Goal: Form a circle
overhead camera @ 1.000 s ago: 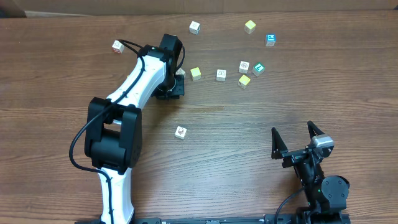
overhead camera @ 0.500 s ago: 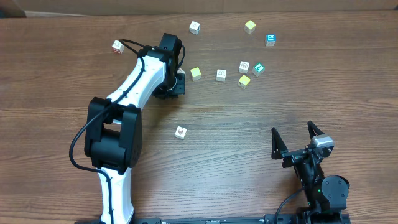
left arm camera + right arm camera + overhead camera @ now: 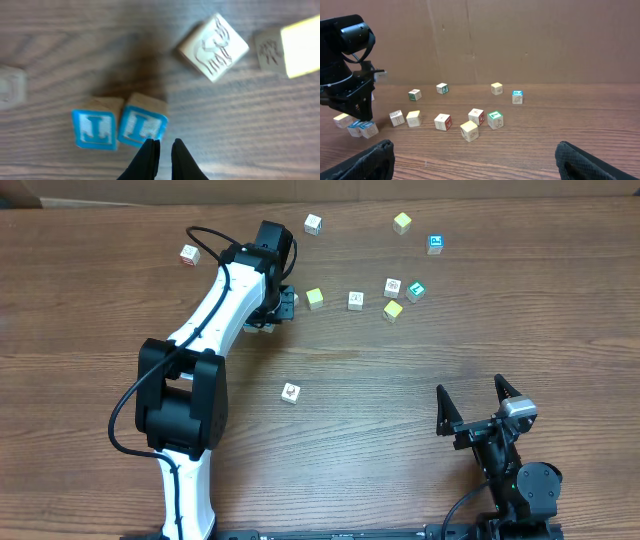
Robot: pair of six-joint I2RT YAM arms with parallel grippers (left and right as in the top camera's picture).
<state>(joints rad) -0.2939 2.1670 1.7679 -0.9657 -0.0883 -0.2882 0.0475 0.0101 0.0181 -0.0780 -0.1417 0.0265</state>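
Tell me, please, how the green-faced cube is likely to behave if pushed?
The green-faced cube looks rigid and flat-sided, so it should probably slide, not roll. Being small, it may tip if pushed high. A whitish cube close beside it could get nudged.

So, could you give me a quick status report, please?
Left gripper shut, empty, at blue cubes. Right gripper open, idle. Circle cubes bunched, no ring yet.

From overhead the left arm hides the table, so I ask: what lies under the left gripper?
Two blue cubes lie side by side just below the shut left gripper. Overhead, the arm covers them. Whether the tips touch a cube cannot be told.
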